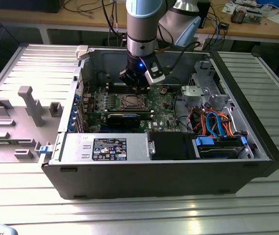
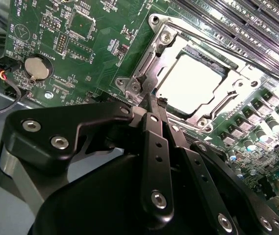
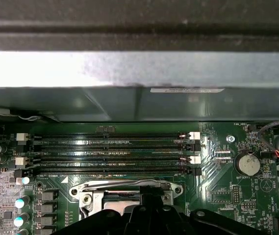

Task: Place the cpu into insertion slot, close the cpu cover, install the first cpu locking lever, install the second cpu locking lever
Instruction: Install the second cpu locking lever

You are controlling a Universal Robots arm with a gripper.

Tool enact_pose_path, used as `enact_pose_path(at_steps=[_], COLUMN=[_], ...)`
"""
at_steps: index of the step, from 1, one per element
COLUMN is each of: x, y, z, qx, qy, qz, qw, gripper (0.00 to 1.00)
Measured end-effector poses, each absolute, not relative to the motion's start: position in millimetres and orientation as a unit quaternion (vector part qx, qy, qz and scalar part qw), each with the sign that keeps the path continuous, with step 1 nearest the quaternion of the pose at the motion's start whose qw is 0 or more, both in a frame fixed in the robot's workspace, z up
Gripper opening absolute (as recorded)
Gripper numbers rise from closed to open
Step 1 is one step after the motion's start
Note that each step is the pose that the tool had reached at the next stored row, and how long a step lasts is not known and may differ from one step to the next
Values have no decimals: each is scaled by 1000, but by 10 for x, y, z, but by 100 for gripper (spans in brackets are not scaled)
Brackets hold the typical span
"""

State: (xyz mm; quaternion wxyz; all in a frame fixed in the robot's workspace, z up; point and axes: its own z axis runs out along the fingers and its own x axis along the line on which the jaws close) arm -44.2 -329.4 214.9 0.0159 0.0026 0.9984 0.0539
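Exterior view: the hand (image 1: 138,87) is seen low inside the open computer case (image 1: 154,171), which lies on the ribbed metal table (image 1: 129,215). The insertion slot (image 1: 129,102) is found at about 7 o'clock from the hand, very near it, and a long black card (image 1: 124,119) lies at 6 o'clock from the slot.

In the second wrist view, the cpu (image 2: 190,81) is seen seated in the slot, its pale metal face shining flat and smooth. The cpu cover (image 2: 149,63), a thin silvery frame with an open middle, appears to be laid down around it. The black fingers are pressed together, with nothing seen between them, and their tip is placed at the corner of the socket frame.

It is judged that a locking lever is being worked. For this step, the push should be kept slow and along the lever's own path, so that the thin wire is not bent and the tip does not slip onto the green motherboard (image 2: 56,29), where small parts and a round coin battery (image 2: 36,67) are mounted. The slim dark memory slots (image 3: 110,147) are best kept untouched.
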Motion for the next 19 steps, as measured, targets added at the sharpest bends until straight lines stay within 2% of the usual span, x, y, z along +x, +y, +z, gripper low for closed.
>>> enact_pose_path(at_steps=[6, 10, 19], x=[-442, -442, -442], y=[-3295, -3295, -3288], z=[2244, 2254, 2353], qx=[2, 2, 4], qy=[998, 999, 999], qz=[53, 42, 42], qw=[16, 16, 16], gripper=[11, 11, 11])
